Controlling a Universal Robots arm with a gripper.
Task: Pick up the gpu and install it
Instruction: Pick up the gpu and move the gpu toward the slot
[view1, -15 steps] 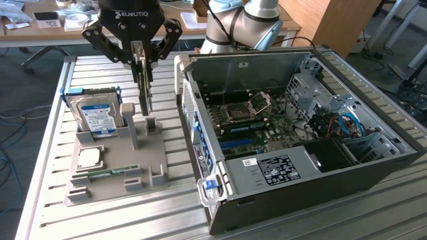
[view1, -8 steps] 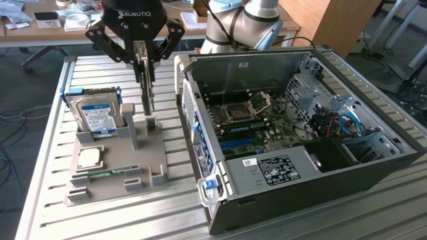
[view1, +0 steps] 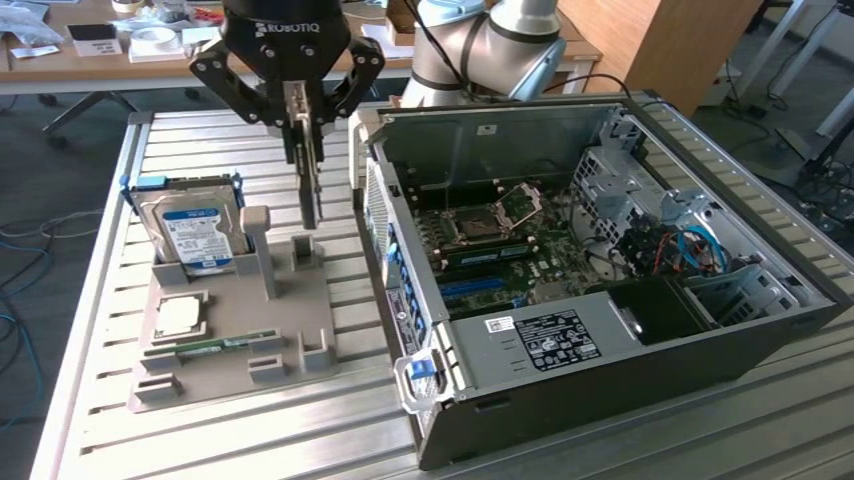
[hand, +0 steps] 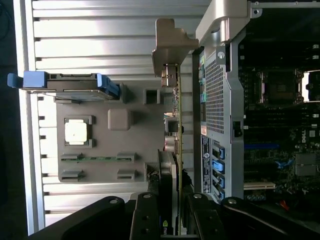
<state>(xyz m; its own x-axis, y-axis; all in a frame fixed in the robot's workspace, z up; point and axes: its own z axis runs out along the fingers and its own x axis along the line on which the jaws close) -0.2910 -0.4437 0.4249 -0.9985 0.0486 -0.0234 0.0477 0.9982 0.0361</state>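
Observation:
The gpu (view1: 308, 175) hangs on edge, thin and vertical, over the grey parts holder (view1: 227, 385). Its lower end is well above the holder's slots. My gripper (view1: 304, 122) is shut on the card's upper edge. In the wrist view the gpu (hand: 175, 125) runs edge-on away from my gripper (hand: 173, 212), with its silver bracket (hand: 170, 42) at the far end. The open computer case (view1: 627, 340) lies at the exterior view's right of the card, its motherboard (view1: 501, 240) exposed.
The holder (hand: 135, 145) also carries a hard drive with a blue label (view1: 194, 235), a CPU (view1: 178, 315) and a green RAM stick (view1: 214, 347). The case's perforated rear wall (hand: 215, 90) stands close beside the card. All rests on a slatted metal table (view1: 120, 440).

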